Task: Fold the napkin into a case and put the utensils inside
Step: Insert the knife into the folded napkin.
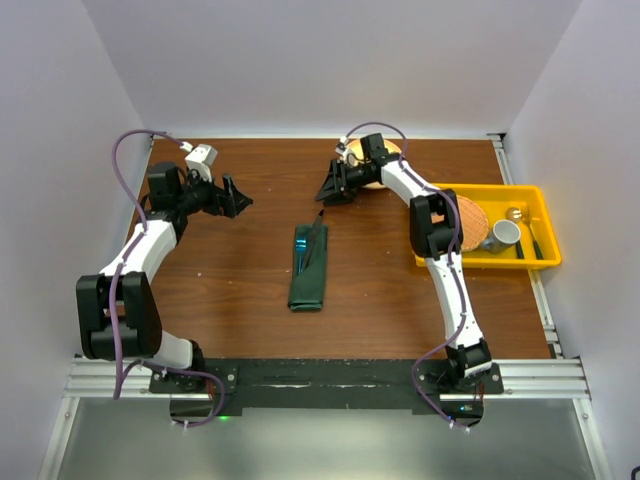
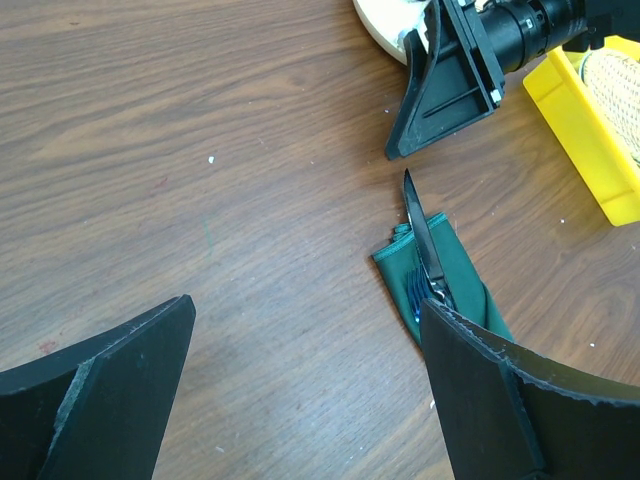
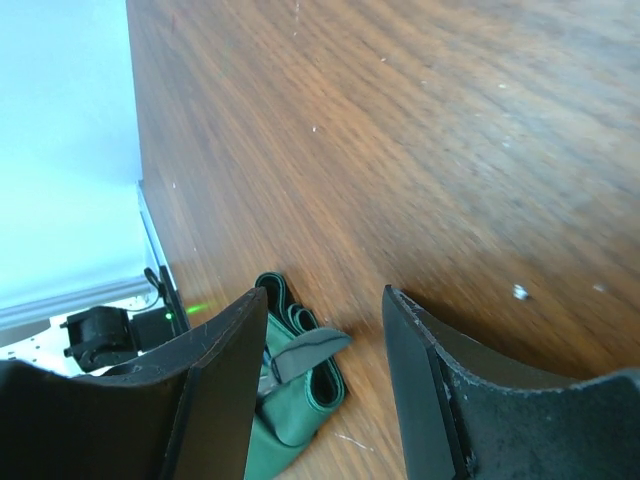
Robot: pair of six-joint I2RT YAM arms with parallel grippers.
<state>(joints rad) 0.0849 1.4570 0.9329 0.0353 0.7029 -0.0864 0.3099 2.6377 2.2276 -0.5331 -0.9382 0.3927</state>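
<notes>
A brown wood-grain table (image 1: 230,300) was enclosed by plain white walls (image 1: 330,60) at nine, twelve and three o'clock; an aluminium rail (image 1: 530,378) was fixed at six.

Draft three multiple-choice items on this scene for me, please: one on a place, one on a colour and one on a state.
1. Where does the case lie?
A) on the floor
B) flat on the table, near its middle
C) hanging off the table's edge

2. What colour is the fork in it?
A) blue
B) red
C) white

3. What is the state of the left gripper?
A) jaws shut on the case
B) jaws shut on nothing
C) jaws wide open, empty

Answers:
1 B, the top view shows it on bare wood mid-table.
2 A, bright-blue tines show at its mouth.
3 C, the left wrist view shows nothing held between the jaws.
</notes>
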